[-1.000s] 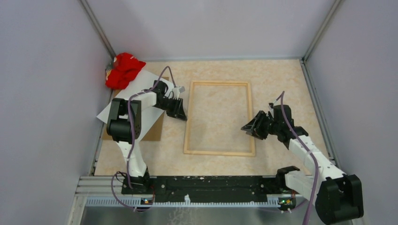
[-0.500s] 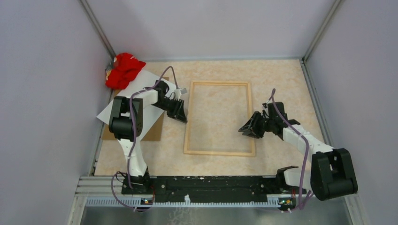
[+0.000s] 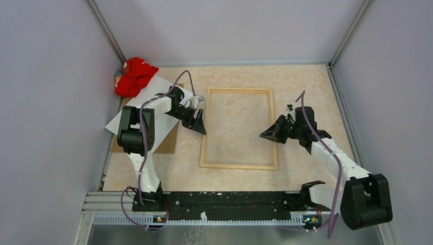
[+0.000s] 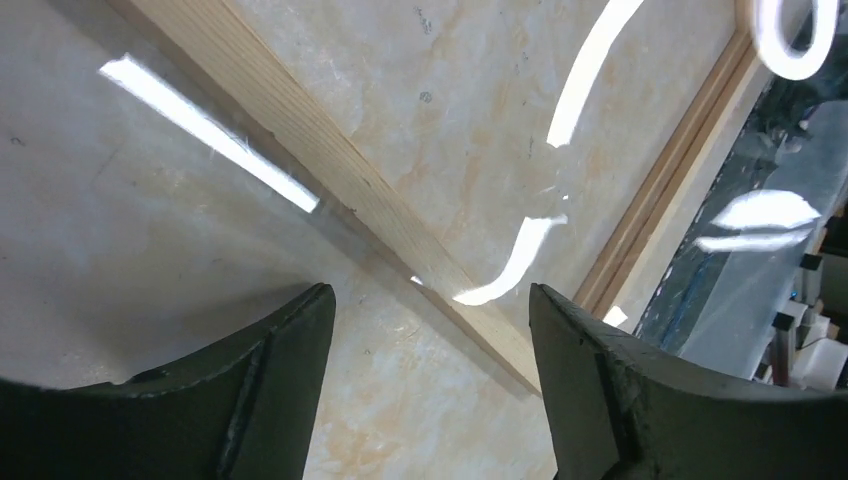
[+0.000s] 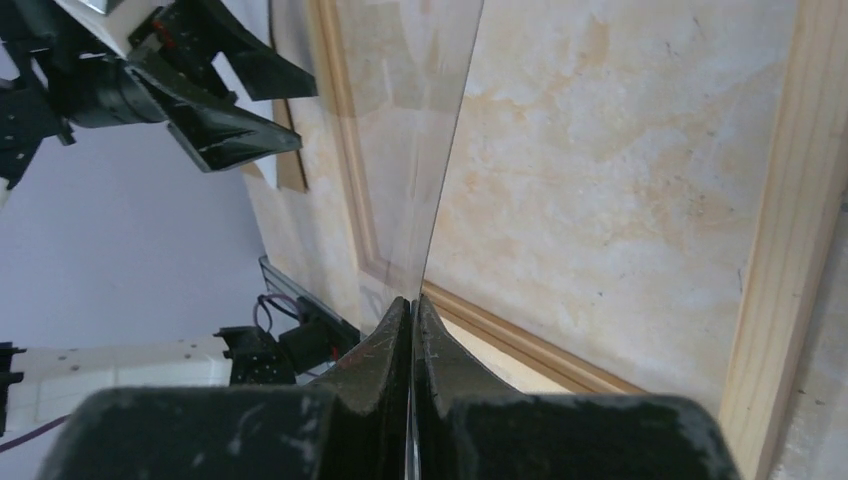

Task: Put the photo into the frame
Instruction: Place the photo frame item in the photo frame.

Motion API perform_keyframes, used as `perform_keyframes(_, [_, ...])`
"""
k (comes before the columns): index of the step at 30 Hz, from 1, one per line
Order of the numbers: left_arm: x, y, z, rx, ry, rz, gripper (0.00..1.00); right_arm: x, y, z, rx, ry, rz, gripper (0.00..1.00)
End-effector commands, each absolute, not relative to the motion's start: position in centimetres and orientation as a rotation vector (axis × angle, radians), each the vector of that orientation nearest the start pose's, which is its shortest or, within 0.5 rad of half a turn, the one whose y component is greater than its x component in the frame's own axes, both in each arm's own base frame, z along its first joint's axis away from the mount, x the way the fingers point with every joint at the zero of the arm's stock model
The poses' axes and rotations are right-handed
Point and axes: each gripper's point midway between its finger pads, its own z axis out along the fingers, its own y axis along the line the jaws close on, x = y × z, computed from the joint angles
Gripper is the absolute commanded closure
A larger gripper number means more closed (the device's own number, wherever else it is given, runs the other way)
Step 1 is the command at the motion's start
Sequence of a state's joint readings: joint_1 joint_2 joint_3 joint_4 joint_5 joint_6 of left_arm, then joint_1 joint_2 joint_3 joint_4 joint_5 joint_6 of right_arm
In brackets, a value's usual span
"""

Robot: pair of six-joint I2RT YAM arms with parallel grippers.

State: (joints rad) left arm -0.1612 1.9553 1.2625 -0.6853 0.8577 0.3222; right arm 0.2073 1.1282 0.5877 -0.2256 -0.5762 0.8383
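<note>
Lying by the table's (image 3: pixel 306 81) left edge, the photo (image 3: pixel 148 91) was not yet in the frame (image 3: pixel 238 165); the left tool (image 4: pixel 430 300) stood apart, the right tool (image 5: pixel 412 305) clamped a clear pane (image 5: pixel 400 120).

The desk (image 3: pixel 306 87) is a pale beige, marbled surface. The frame (image 3: pixel 238 166) lies flat at its centre. A clear pane (image 5: pixel 410 120) sits tilted over the opening; whether its low edge touches the desk is unclear. At 9 o'clock lies a brown board (image 3: pixel 166 145), with what looks like the photo (image 3: pixel 155 88), pale back up, on top. A red cloth (image 3: pixel 134 75) is bunched at 10 o'clock.
</note>
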Motion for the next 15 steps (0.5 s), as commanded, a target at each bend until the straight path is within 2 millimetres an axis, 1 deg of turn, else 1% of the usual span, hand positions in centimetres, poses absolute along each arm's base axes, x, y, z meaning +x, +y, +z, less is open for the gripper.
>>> perform_keyframes(1, [33.4, -17.6, 7.6, 0.874, 2.446, -1.108, 0.21, 26.8, 18.4, 18.4, 0.339, 2.235, 1.217, 1.00])
perform_keyframes(2, [33.5, -17.6, 8.1, 0.888, 2.446, -1.110, 0.15, 26.9, 18.5, 19.0, 0.333, 2.220, 1.218, 1.00])
perform_keyframes(3, [33.8, -17.6, 8.6, 0.905, 2.442, -1.105, 0.07, 26.9, 18.5, 19.4, 0.335, 2.206, 1.221, 1.00])
perform_keyframes(4, [34.1, -17.5, 8.9, 0.924, 2.439, -1.095, 0.02, 26.9, 18.6, 19.7, 0.338, 2.194, 1.230, 1.00])
perform_keyframes(7, [34.9, -17.2, 10.5, 0.982, 2.405, -1.042, 0.01, 27.1, 18.9, 20.3, 0.347, 2.173, 1.254, 1.00])
perform_keyframes(10, [35.8, -16.9, 12.6, 1.031, 2.346, -0.964, 0.01, 27.8, 19.3, 21.1, 0.349, 2.162, 1.273, 1.00])
perform_keyframes(12, [36.0, -16.8, 14.3, 1.061, 2.303, -0.922, 0.01, 28.7, 19.5, 22.1, 0.358, 2.139, 1.286, 1.00])
perform_keyframes(15, [35.8, -16.7, 17.3, 1.141, 2.187, -0.849, 0.01, 30.3, 19.9, 23.9, 0.373, 2.091, 1.290, 1.00])
